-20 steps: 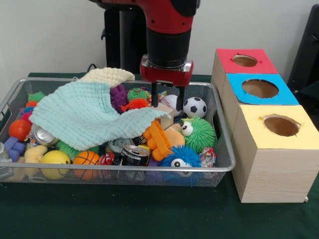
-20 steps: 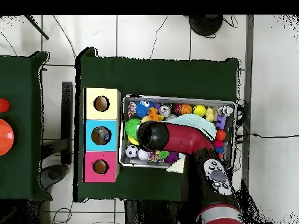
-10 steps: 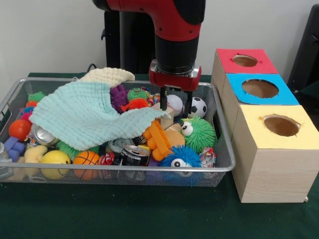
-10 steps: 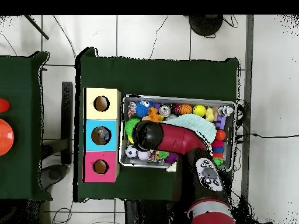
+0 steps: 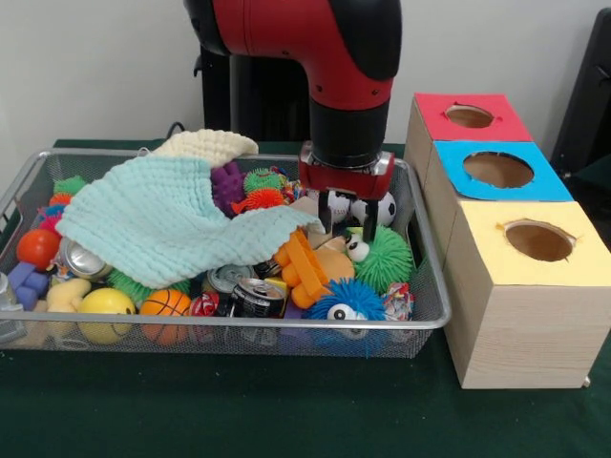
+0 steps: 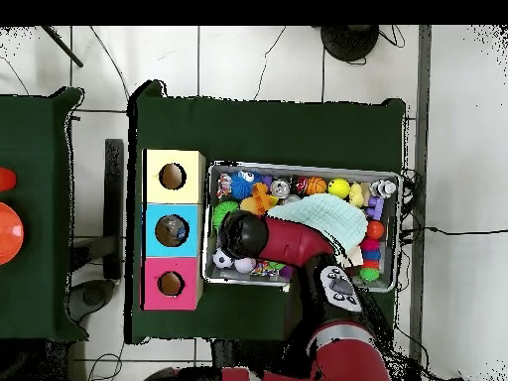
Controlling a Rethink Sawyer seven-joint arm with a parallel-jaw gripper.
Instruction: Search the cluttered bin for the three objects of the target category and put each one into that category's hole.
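Now baseball [image 5: 336,202] behind parted jaws, soccer ball [image 5: 383,207] just beside

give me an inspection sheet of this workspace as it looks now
surface: dark green cloth over the table.
job's things: wire bin full of toys; three boxes with holes, red, blue, yellow.
clutter: light blue towel, soccer ball, green furry ball, small basketball, cans.
grippers: pincer open, low in the bin in front of a baseball.
cables: thin cords on the floor.
surroundings: tiled floor, second green table.
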